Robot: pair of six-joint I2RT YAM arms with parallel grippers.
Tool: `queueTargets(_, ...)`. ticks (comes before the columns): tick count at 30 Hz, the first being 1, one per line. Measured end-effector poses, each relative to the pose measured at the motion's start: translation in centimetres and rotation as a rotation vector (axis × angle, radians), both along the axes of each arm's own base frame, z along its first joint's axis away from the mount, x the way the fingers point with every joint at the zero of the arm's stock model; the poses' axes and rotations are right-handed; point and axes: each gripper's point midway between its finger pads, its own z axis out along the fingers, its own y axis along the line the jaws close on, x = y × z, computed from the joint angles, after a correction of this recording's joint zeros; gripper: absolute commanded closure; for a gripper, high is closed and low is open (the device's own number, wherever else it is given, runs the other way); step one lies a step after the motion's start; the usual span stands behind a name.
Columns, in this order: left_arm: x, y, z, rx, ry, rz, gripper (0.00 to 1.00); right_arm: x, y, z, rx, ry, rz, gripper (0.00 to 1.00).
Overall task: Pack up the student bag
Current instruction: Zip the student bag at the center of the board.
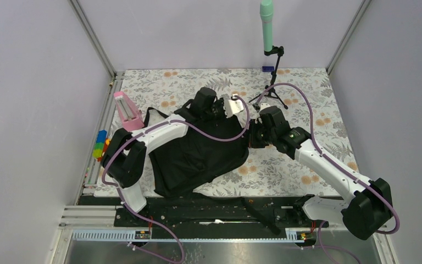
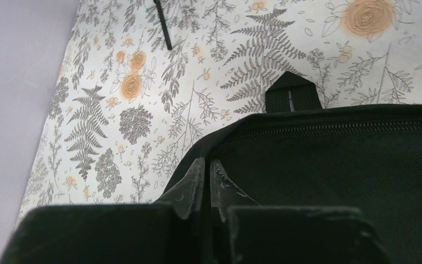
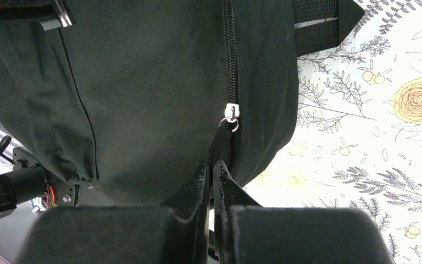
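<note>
Black student bag (image 1: 198, 157), left claw (image 2: 206, 165) clenched on its edge, right claw (image 3: 210, 168) clenched on its zipper pull (image 3: 220, 143).

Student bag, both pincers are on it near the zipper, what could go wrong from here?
1. The right pincer pinches only the thin zipper pull strap; a hard tug may slip it out.
2. The left pincer grips just the soft edge of the student bag, so the bag could bunch or drag rather than unzip.
3. The microphone stand stands just beyond the right arm; a wide swing might knock it.
</note>
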Motion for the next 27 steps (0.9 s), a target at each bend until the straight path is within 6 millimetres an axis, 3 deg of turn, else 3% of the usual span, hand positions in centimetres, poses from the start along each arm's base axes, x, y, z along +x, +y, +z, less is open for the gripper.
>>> queueTargets(9, 2.6, 1.2, -0.2, -0.01, -0.021, 0.212, 1.0, 0.1, 0.0, -0.1, 0.004, 0.001, -0.015, 1.0)
queueTargets(17, 6.0, 4.6, 0.3, -0.058, -0.003, 0.445, 1.0, 0.0, 0.0, -0.3, 0.012, 0.016, -0.029, 1.0)
queueTargets(27, 8.1, 7.7, 0.3, -0.155, 0.067, 0.66, 1.0, 0.3, 1.3, -0.9, 0.09, 0.034, -0.055, 1.0)
